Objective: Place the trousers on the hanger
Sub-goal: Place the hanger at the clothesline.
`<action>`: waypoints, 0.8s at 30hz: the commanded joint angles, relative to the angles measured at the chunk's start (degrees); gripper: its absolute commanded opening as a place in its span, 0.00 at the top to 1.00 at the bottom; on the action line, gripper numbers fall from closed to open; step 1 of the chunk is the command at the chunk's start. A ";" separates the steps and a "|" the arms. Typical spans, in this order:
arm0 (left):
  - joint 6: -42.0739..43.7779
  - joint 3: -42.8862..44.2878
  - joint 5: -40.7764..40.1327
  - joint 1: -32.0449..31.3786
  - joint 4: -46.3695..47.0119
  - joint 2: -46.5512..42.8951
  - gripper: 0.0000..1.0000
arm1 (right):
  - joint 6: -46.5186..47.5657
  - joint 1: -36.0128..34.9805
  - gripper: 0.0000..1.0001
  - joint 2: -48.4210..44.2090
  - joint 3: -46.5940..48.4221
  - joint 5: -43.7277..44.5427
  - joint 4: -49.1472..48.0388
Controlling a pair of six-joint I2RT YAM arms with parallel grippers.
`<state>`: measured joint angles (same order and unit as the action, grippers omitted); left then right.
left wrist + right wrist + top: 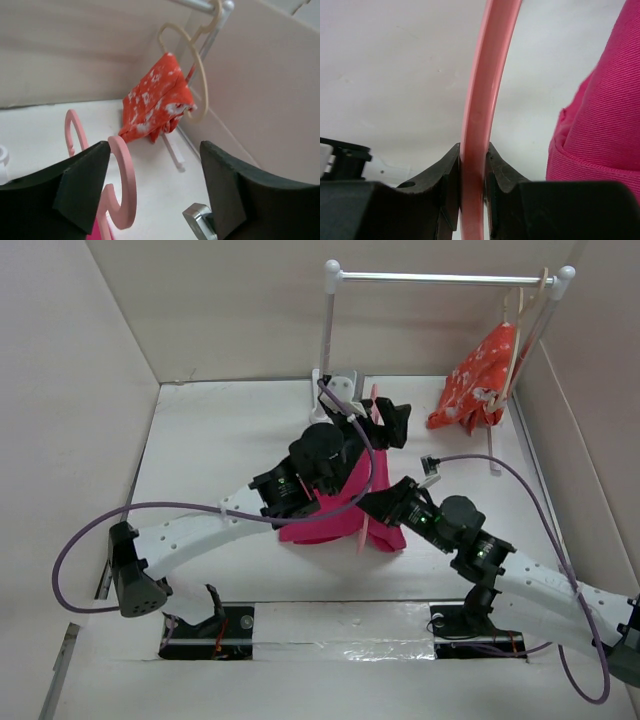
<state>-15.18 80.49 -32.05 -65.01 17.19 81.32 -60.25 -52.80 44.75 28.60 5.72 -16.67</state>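
Observation:
The magenta trousers [335, 508] hang in the air over the table's middle, partly under both arms. They also fill the right edge of the right wrist view [600, 120]. The salmon-pink hanger [365, 533] stands on edge through the cloth. My right gripper [380, 508] is shut on its thin bar [480, 100], pinched between both fingers [472, 165]. The hanger's hook [125, 180] sits just beside my left finger. My left gripper [155, 170] is open and empty, and in the top view [390, 422] it hovers by the hook.
A white clothes rail [440, 278] stands at the back. An orange-red flowered garment [478, 380] hangs from a cream hanger [192, 55] at its right end, close to the right wall [270, 90]. Walls enclose the table on three sides.

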 commanded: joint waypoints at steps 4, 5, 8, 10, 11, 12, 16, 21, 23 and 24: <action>3.13 5.30 4.10 2.43 3.46 -8.44 0.15 | -2.41 9.36 1.00 2.09 10.68 -10.19 -10.84; 3.31 4.34 4.63 2.96 3.90 -9.41 0.11 | -2.94 10.51 1.00 3.31 12.08 -11.24 -11.28; 3.23 2.06 3.41 4.89 2.85 -13.81 0.10 | -3.82 15.08 1.00 5.69 15.16 -15.11 -12.78; 2.79 -1.81 3.40 5.86 4.77 -19.06 0.10 | -4.18 18.50 1.00 8.06 19.38 -17.75 -11.90; 1.74 -6.70 2.97 6.82 5.48 -20.83 0.12 | -3.74 19.47 1.00 8.68 20.78 -18.45 -11.99; 0.95 -9.53 2.53 6.83 6.96 -22.59 0.12 | -3.39 20.53 1.00 10.25 24.28 -18.63 -9.72; -1.34 -23.68 -0.20 7.97 10.14 -31.72 0.18 | -2.68 25.37 1.00 14.99 32.28 -21.88 -7.24; -4.94 -42.14 -2.49 9.03 12.68 -38.95 0.22 | -2.85 31.16 1.00 21.24 40.12 -24.34 -5.57; -5.47 -47.41 -3.01 9.03 12.78 -40.97 0.22 | -3.99 32.57 1.00 24.66 42.93 -26.72 -6.01; -5.39 -48.83 -3.02 9.55 12.61 -41.50 0.22 | -4.61 33.97 1.00 25.73 43.81 -28.20 -7.05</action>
<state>-18.87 35.09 -33.85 -56.07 26.89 41.30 -65.06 -20.88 69.19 66.00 -16.95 -12.53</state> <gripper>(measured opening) 0.780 0.270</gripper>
